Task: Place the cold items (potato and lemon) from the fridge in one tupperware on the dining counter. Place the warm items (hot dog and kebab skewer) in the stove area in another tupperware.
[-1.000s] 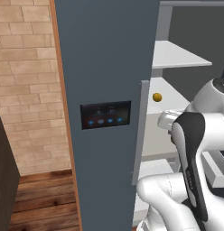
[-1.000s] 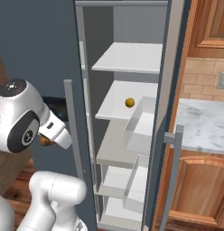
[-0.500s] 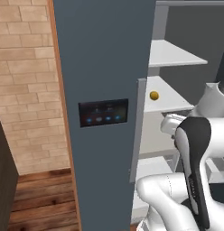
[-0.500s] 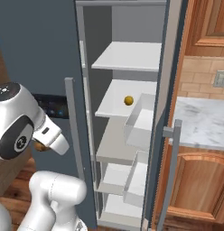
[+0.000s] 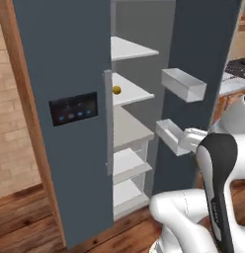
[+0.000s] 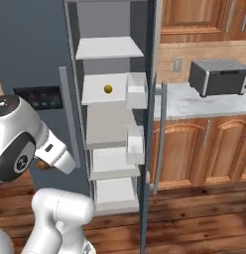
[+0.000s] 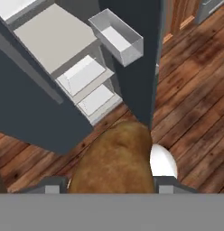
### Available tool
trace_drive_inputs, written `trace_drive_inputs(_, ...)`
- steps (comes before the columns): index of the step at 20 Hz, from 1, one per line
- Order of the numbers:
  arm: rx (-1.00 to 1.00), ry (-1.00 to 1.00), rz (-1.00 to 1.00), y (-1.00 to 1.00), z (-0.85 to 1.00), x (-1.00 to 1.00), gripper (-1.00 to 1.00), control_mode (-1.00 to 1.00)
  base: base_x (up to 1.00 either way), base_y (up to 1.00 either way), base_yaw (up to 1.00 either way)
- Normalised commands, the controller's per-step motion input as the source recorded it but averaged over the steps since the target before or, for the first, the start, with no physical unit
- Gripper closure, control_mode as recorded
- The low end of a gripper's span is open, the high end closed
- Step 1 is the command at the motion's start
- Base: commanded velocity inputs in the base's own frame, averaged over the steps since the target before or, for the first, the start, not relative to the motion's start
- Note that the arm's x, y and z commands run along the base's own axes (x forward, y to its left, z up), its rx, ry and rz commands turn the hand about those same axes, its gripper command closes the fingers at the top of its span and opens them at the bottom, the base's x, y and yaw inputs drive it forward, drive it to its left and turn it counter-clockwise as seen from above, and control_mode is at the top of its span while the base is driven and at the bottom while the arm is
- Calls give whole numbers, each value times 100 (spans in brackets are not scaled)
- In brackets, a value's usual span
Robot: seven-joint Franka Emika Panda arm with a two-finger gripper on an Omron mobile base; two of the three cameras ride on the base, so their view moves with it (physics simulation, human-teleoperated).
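Both base views have swung since a second ago, so the open fridge now shows beside the wooden cabinets and the toaster oven on the counter. Clenched between the jaws of the gripper sits the brown potato, above the wood floor. Well beyond the jaws, the lemon rests on a fridge shelf.

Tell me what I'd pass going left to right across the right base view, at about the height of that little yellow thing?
Dark control panel on the closed fridge door → long door handle → lemon on its shelf → door bin → wall outlet → toaster oven.
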Motion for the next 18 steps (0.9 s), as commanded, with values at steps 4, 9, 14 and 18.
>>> trace_drive_inputs(4,0,0,0,0,0,0,100,100,-42,0,-87)
trace_drive_inputs(9,0,0,0,0,0,0,100,100,-13,0,-90)
trace_drive_inputs(14,0,0,0,0,0,0,100,100,-11,0,-88)
trace_drive_inputs(18,0,0,0,0,0,0,100,100,-16,-6,-79)
